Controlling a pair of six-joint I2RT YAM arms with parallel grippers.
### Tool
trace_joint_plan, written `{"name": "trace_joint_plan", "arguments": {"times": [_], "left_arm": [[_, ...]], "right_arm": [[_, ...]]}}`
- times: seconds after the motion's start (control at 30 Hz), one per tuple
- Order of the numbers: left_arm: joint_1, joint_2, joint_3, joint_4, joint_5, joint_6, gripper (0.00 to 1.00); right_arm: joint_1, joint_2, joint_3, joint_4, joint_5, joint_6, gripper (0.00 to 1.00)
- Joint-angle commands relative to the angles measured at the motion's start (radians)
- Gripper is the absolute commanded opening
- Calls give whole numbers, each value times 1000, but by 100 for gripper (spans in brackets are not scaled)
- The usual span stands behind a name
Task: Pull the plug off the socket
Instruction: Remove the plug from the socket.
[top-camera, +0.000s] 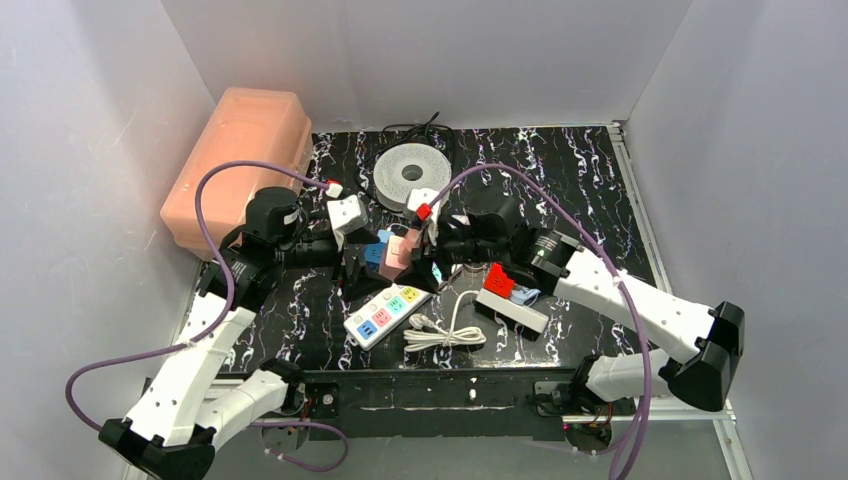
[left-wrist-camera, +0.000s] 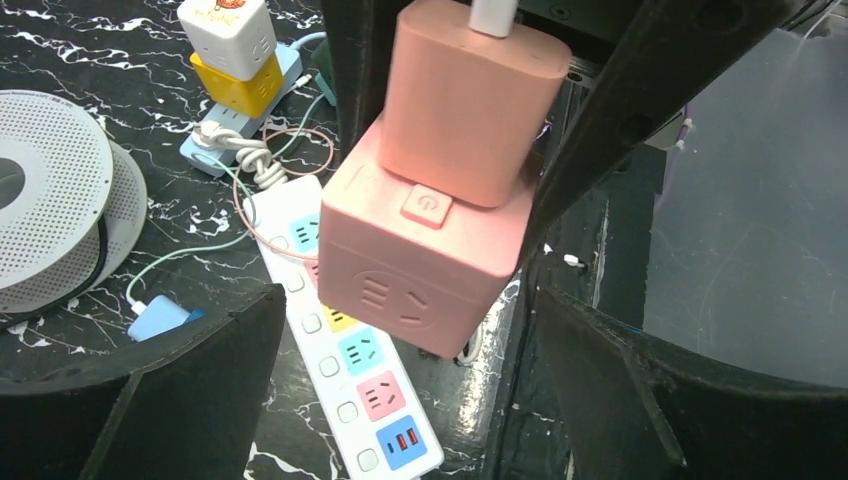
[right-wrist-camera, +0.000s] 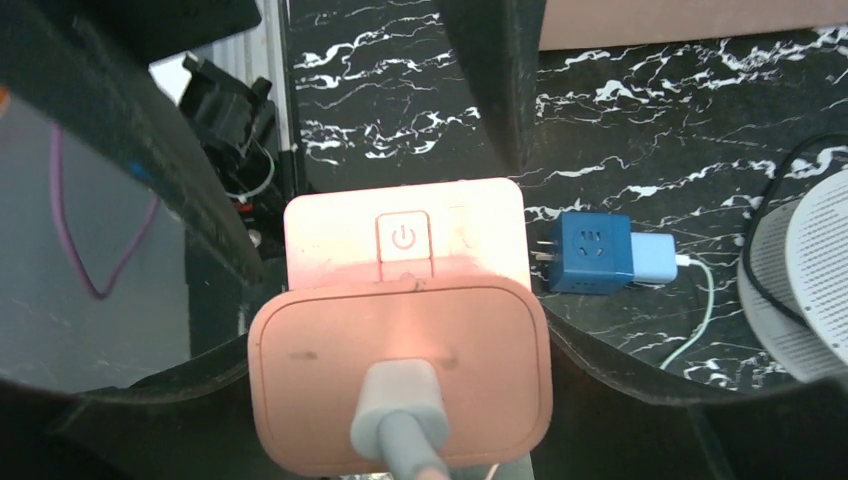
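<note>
A pink cube socket (left-wrist-camera: 420, 270) with a pink plug (left-wrist-camera: 470, 110) seated in its top hangs above the table; both also show in the top view, socket (top-camera: 394, 262) and plug (top-camera: 410, 243). My right gripper (right-wrist-camera: 400, 395) is shut on the pink plug (right-wrist-camera: 400, 370), a finger pressed on each side, with the grey cable coming out toward the camera. My left gripper (left-wrist-camera: 408, 320) is open, and its fingers (left-wrist-camera: 150, 400) flank the cube with a visible gap on both sides. In the top view the left gripper (top-camera: 360, 262) and the right gripper (top-camera: 432, 250) meet at mid-table.
A white power strip with coloured sockets (top-camera: 388, 313) lies below the cube and shows in the left wrist view (left-wrist-camera: 350, 380). A coiled white cable (top-camera: 445, 330), a red plug on a strip (top-camera: 503, 285), a blue cube with a pale plug (right-wrist-camera: 590, 250), white and yellow cubes (left-wrist-camera: 235, 50), a white spool (top-camera: 410, 175) and a pink box (top-camera: 240, 160) surround them.
</note>
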Motion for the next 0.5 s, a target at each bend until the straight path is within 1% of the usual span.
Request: {"name": "trace_joint_plan", "arguments": {"times": [0.0,0.1,0.17,0.23,0.33,0.47], "left_arm": [[-2,-11,30,-26,68,-6,98],[-3,-3,41,-64,138,-1,98],[-3,10,56,-102,191,17,98],[-2,20,69,-118,201,26,98],[-2,24,86,-116,165,37,98],[-2,27,82,-105,190,21,98]], "right_arm": [[15,-96,-74,152,-59,-153,1],[27,-132,-130,220,-71,-180,1],[26,-124,-110,212,-68,-176,1],[26,-100,-82,182,-67,-168,1],[27,-64,-29,79,-78,-154,1],[27,-12,44,-72,-143,-120,1]]}}
